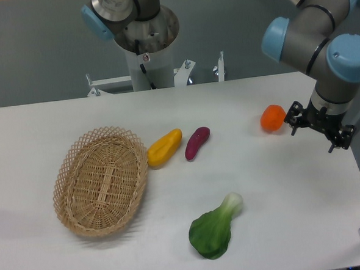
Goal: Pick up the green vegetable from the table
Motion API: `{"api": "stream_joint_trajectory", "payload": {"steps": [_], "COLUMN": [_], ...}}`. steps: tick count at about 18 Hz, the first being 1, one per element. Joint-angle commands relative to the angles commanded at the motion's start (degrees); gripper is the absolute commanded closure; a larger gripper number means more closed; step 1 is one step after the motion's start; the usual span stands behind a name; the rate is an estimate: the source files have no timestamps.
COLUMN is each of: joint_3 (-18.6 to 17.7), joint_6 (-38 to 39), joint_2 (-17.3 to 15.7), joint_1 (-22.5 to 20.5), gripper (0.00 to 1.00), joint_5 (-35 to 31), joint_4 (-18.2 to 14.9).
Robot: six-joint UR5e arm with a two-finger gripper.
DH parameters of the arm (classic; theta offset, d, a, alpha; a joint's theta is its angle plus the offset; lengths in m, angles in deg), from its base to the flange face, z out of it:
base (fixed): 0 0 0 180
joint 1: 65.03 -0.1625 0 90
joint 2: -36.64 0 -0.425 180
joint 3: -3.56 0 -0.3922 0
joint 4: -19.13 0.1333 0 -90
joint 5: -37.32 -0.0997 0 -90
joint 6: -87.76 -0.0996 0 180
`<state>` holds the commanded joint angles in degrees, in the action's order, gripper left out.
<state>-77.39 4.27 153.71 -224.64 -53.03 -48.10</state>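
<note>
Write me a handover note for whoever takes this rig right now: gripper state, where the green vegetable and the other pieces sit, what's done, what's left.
Gripper: at the table's far right side, holding nothing; it is open.
Green vegetable: lying on the table near the front edge, leaf toward the camera, pale stem pointing back-right. Untouched, well away from the gripper.
Others: wicker basket on the left, holding nothing; yellow piece beside its rim, purple piece next to that; orange piece just left of the gripper.
Done: nothing yet.
Left: move to the green vegetable, grasp it, lift it.
</note>
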Motion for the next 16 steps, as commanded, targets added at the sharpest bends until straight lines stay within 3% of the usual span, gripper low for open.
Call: {"api": "stream_joint_trajectory", "payload": {"steps": [13, 16], "joint_3": [0.1, -0.2], "joint_6": [1.4, 3.5], "joint_2": [-0.3, -0.5], "joint_1": [0.7, 2.9], "gripper": [0.0, 0.0], "joint_5": [-0.4, -0.1], "joint_4": [-1.0, -1.1]}}
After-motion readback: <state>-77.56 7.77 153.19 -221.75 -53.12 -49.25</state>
